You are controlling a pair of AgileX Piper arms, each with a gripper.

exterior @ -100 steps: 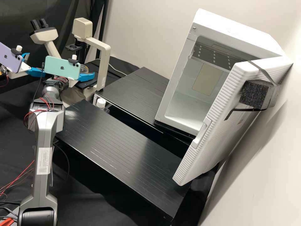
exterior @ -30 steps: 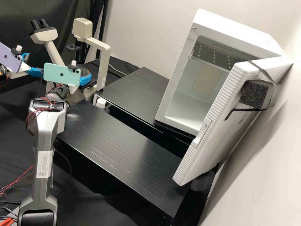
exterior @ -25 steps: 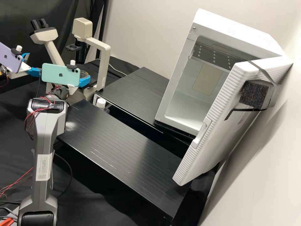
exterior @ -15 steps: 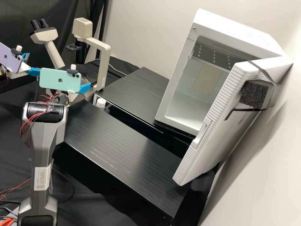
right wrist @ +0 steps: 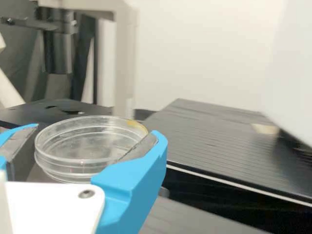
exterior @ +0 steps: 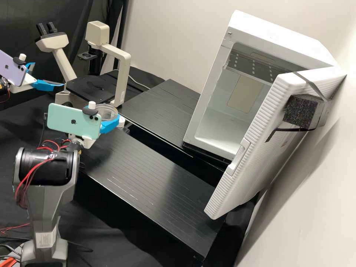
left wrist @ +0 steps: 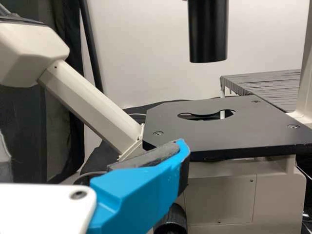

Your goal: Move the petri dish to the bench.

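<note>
Right arm [exterior: 45, 207]: has drawn back from the microscope stage [exterior: 85, 91] towards the high camera since the earlier frames, carrying its load off the stage and up; the other arm looks parked where it was.
Petri dish [right wrist: 90, 148]: up in the air, in the right arm's grip. From the high view it lines up with the far end of the near table [exterior: 148, 185], by a white-capped bottle [exterior: 121, 122], though I can't tell how high it rides.
Right arm's fingers [right wrist: 134, 183]: clamped on the dish, one on either side.
Left arm's fingers [exterior: 46, 86]: apart, with nothing between them, beside the microscope.
Task so far: the dish is gripped and clear of the stage, so I'd call it a bit past halfway.
Still to do: bring it over a bare patch, most likely on the near table, lower it level, let go and back away.
High view: gives the lie of the room, with the white cabinet [exterior: 282, 33] standing with its door [exterior: 256, 137] swung out beside the near table.
Left wrist view: looks closely at the stage, bare around its round opening, the black tube [left wrist: 208, 34] above.
Right wrist view: brings out the clear walls, a yellowish patch at the rim and the grey pads [right wrist: 141, 147] against the side; whether a lid is on, I can't tell.
</note>
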